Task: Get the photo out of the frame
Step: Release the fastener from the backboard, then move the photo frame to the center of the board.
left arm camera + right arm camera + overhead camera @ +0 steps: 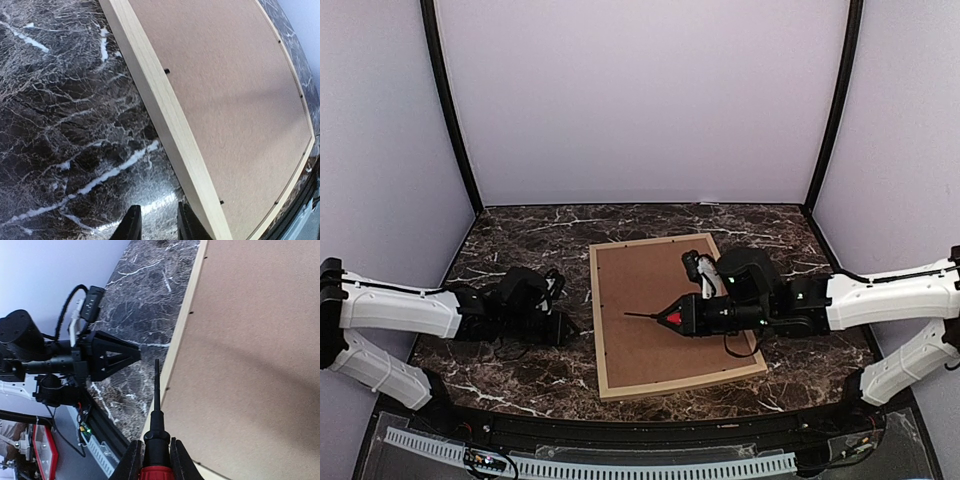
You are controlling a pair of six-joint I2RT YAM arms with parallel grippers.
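The right gripper (pixel 156 462) is clamping tight on a red-handled screwdriver (pixel 156 425), the black shaft pointing straight ahead of the fingers over the brown backing board (pixel 645 285) — whether the tip is touching the board I cannot tell; the frame (pixel 170 115) is lying face-down on the marble table (pixel 520 235), spreading beneath and ahead of this gripper; the left gripper (pixel 159 227) is sitting low over the table, fingers parted by a narrow gap and holding nothing — the frame's wooden edge is running just to its right; the photo is hidden from view.
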